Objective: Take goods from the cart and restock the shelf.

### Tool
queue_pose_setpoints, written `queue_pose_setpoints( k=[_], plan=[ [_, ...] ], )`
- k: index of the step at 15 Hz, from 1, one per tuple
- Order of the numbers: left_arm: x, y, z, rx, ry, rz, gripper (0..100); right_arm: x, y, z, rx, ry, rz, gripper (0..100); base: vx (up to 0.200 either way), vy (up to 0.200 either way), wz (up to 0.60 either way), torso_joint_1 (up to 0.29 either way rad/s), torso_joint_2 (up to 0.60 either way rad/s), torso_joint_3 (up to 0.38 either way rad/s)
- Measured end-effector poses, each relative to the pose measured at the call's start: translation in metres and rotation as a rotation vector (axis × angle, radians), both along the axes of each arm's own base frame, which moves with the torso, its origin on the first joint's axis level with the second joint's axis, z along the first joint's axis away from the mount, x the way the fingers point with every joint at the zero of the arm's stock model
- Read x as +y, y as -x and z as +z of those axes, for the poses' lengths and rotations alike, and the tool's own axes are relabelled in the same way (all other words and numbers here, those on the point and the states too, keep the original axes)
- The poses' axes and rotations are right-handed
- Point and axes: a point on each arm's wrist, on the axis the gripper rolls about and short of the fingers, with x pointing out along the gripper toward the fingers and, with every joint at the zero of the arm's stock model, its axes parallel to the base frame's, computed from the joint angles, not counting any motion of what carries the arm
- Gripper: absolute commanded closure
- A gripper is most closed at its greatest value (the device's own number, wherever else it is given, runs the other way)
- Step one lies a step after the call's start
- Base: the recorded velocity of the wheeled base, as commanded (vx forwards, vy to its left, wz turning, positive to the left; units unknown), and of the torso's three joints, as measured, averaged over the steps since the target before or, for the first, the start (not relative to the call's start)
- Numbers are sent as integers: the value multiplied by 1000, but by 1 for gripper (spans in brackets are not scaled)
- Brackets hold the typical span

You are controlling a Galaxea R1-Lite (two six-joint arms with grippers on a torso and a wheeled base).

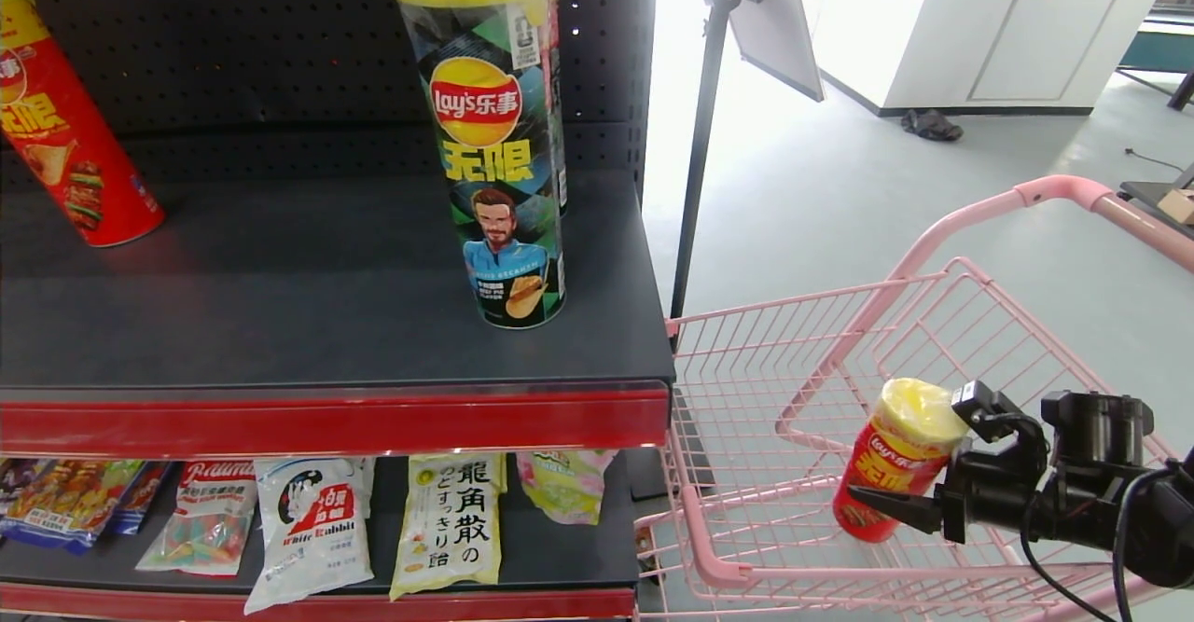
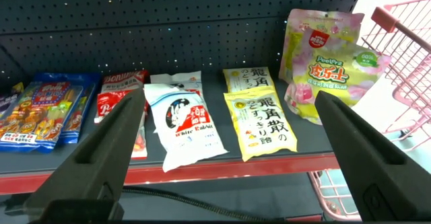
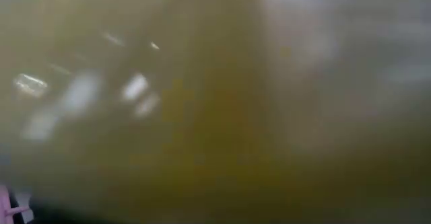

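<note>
Against the pink cart (image 1: 1063, 190), the right tool (image 1: 919, 449) is open around a red can (image 1: 881, 477).

You look onto pale grey floor (image 1: 839, 193), brightly lit toward far end. Black pole (image 1: 695, 137) stands on it, carrying tilted white board (image 1: 770, 16). White partition wall (image 1: 989, 25) behind; dark crumpled bundle (image 1: 933, 125) lies at its foot.

We see daylight glare washing out the floor (image 1: 746, 184) beyond the shelf (image 1: 280, 305). We find its lower tier (image 1: 578, 557) shaded.
</note>
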Motion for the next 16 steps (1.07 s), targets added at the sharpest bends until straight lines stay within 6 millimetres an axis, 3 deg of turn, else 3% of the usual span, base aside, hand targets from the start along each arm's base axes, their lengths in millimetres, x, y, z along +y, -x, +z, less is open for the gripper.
queue_pose_setpoints(
  k=[5,6,16],
  plan=[
    [0,0,0,0,0,0,0,2,-5,-1,-5,0,8,0,0,0,0,0,0,0],
    [0,0,0,0,0,0,0,2,-5,-2,-6,1,9,100,0,0,0,0,0,0],
    [0,0,0,0,0,0,0,3,-11,2,-30,-12,25,100,0,0,0,0,0,0]
  ],
)
